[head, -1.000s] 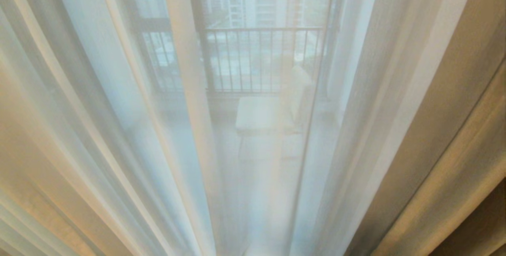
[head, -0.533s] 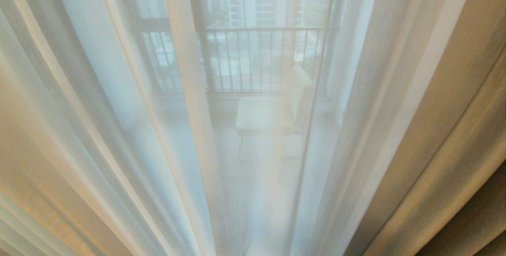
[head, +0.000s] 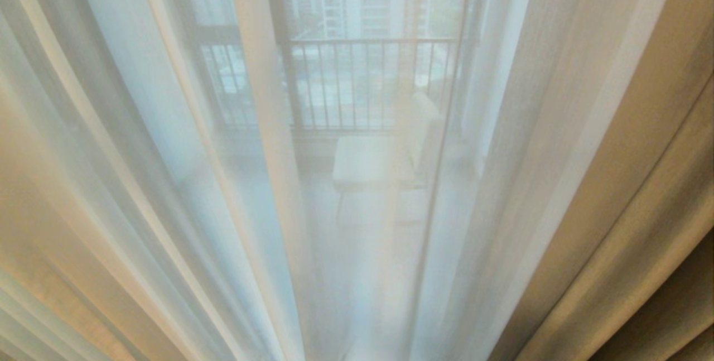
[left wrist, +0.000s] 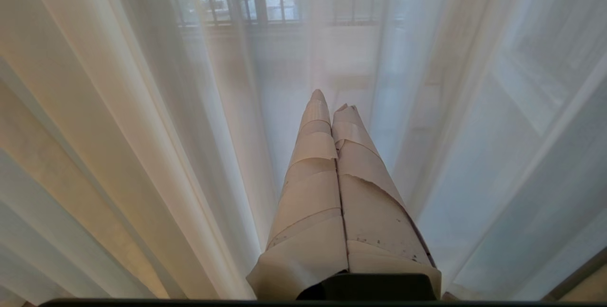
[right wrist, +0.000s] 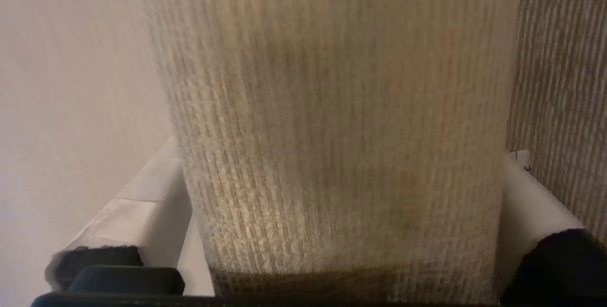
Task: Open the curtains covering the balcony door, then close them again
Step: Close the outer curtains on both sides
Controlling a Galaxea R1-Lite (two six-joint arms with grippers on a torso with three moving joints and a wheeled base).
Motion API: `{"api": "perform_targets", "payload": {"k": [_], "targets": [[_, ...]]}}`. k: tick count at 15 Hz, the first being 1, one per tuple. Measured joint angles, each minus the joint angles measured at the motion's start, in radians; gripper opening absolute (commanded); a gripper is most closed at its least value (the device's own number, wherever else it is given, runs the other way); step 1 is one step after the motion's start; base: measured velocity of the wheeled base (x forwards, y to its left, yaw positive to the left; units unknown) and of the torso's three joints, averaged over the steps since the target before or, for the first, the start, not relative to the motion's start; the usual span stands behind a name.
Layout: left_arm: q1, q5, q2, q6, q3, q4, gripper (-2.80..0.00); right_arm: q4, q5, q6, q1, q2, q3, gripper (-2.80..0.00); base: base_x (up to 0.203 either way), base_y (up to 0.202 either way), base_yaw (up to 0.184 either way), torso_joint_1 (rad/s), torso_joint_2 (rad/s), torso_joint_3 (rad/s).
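Right wrist view: the right claw [right wrist: 341,231] stands wide, straddling a fold of the beige drape [right wrist: 341,107], placed to clamp it for pulling. Sheers [head: 167,143] hang drawn across the balcony door [head: 279,71]. Left claw [left wrist: 329,103] is closed, empty, parked.

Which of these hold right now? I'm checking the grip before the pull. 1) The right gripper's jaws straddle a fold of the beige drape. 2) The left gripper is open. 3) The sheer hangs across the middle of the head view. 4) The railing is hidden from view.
1) True: the right gripper stands wide open with a fold of the beige drape between its fingers.
2) False: the left gripper is shut, holding nothing.
3) True: the sheer covers it.
4) False: the railing shows through the sheer.
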Motion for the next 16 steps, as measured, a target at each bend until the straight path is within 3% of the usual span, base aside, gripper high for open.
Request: {"api": "perform_targets", "payload": {"k": [16], "targets": [[0.000, 0.000, 0.000, 0.001, 0.000, 0.000, -2.80, 0.014, 0.029, 0.052, -0.008, -0.106, 0.074, -2.80, 0.000, 0.000, 0.000, 0.000, 0.00, 0.000]]}}
